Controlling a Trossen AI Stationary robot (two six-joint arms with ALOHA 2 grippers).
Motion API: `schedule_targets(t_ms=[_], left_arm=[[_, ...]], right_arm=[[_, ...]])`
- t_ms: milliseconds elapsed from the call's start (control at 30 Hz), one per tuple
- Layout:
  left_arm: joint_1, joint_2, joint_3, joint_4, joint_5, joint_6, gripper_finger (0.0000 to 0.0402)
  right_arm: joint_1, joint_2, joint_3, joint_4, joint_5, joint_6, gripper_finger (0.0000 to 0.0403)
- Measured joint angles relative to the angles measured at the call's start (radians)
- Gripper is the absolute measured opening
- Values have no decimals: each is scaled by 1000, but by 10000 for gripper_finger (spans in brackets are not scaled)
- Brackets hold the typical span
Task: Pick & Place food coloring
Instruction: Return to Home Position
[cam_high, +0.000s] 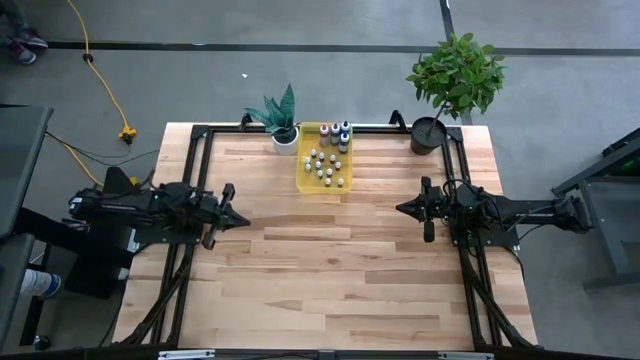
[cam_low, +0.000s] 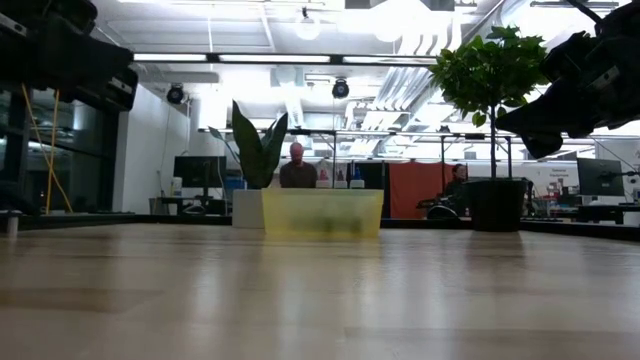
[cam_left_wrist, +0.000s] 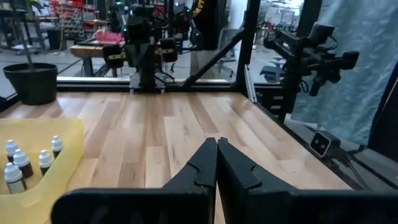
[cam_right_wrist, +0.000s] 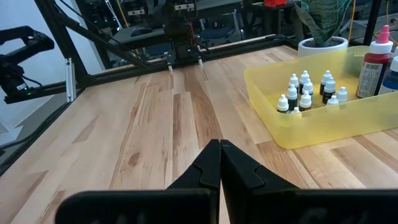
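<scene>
- The wooden table (cam_high: 330, 285) fills the lower half of the high view with bare wood.
- The left gripper (cam_high: 243, 219) is at the middle left of the high view and points toward the middle of the table. Its two fingers (cam_left_wrist: 199, 167) are pressed tight together. It holds nothing.
- The right gripper (cam_high: 400, 208) is at the middle right of the high view and points back at the left one. Its fingers (cam_right_wrist: 202, 168) are pressed tight together too. It holds nothing.
- The yellow tray (cam_high: 304, 182) sits on the table in the upper middle of the high view, close to the far edge.
- The food coloring bottles (cam_high: 328, 162) are inside the tray. Many tiny ones with white caps stand upright in a bunch in the middle of it.
- A few bigger bottles (cam_high: 336, 132) stand in a row at the far end of the tray. In the right wrist view, one of them looks red with a pink top.
- All the bottles I can see are in the tray. The tray sits higher in the high view than both grippers, between them from side to side, and well apart from each.
- A spiky plant in a white pot (cam_high: 284, 128) stands just beside the tray's upper left corner.
- A leafy plant in a black pot (cam_high: 430, 133) stands at the upper right of the table.
- In the low view, a person (cam_low: 297, 168) sits in the room far behind the tray.
</scene>
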Motion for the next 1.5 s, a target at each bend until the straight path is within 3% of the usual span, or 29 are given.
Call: schedule_targets(t_ms=[200,333,700,900,1167,1500], left_arm=[[0,-43,-37,13,-9,-3,0],[0,-74,-42,7,-70,-1,0],[0,-74,-88,75,-97,5,0],[20,-73,-89,65,-196,49,0],[114,-73,-90,57,-143,40,0],[117,-72,-91,53,-146,40,0]], right_arm=[[0,0,0,0,0,0,0],[0,0,0,0,0,0,0],[0,0,0,0,0,0,0],[0,0,0,0,0,0,0],[0,0,0,0,0,0,0],[0,0,0,0,0,0,0]])
